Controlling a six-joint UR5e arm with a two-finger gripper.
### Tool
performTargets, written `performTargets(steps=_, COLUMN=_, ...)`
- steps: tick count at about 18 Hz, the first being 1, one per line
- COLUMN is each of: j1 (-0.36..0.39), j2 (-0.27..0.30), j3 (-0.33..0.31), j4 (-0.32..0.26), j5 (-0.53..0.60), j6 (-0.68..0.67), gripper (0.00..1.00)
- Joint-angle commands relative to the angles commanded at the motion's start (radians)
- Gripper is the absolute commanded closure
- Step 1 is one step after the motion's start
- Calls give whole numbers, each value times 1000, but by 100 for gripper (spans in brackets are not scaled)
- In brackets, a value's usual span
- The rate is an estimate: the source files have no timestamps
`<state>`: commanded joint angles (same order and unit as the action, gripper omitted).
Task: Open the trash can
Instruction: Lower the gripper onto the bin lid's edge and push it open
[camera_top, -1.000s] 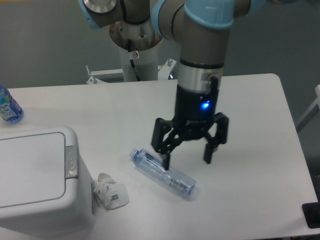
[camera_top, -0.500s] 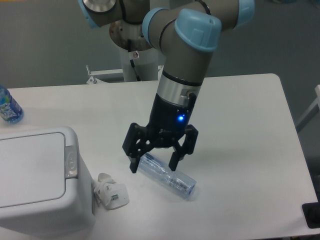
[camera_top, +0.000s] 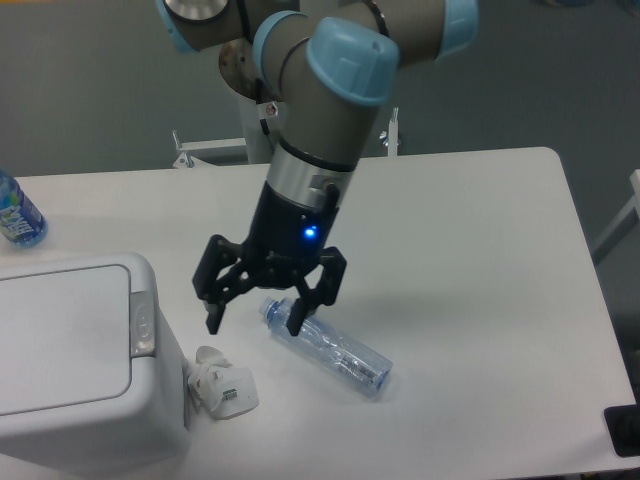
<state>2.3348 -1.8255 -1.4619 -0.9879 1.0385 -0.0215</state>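
The white trash can (camera_top: 75, 360) stands at the front left of the table, lid flat and shut, with its small grey push-button strip (camera_top: 142, 322) on the right edge of the top. My gripper (camera_top: 253, 322) hangs open and empty above the table, a little right of the button strip. One finger is over the neck of a clear plastic bottle (camera_top: 330, 347).
The clear bottle lies on its side right of the bin. A crumpled white item (camera_top: 222, 384) lies against the bin's front right corner. A blue-labelled bottle (camera_top: 15, 215) stands at the far left edge. The arm's base (camera_top: 270, 80) is at the back.
My gripper has swung left across the table, from above the body of the clear bottle to above its neck, closer to the trash can. It stays open. Nothing else has moved.
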Motion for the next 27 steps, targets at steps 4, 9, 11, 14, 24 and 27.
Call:
performTargets(steps=4, j1=-22, j2=0, j3=-9, j4=-2, j5=3, j6=0, gripper=0)
performTargets(steps=9, j1=-49, j2=-5, j3=-11, j4=0, j5=26, j6=-15, gripper=0)
performTargets(steps=11, j1=-55, j2=-6, j3=-11, j4=0, j5=31, j6=-15, gripper=0)
performTargets(steps=14, j1=-57, j2=-11, j3=-9, j4=5, j5=31, j6=-15, gripper=0)
performTargets(steps=24, j1=-58, j2=-15, j3=-18, j4=9, j5=41, j6=-14, gripper=0)
performTargets(steps=27, j1=-63, j2=-14, j3=-24, j4=11, j5=43, j6=-14, gripper=0)
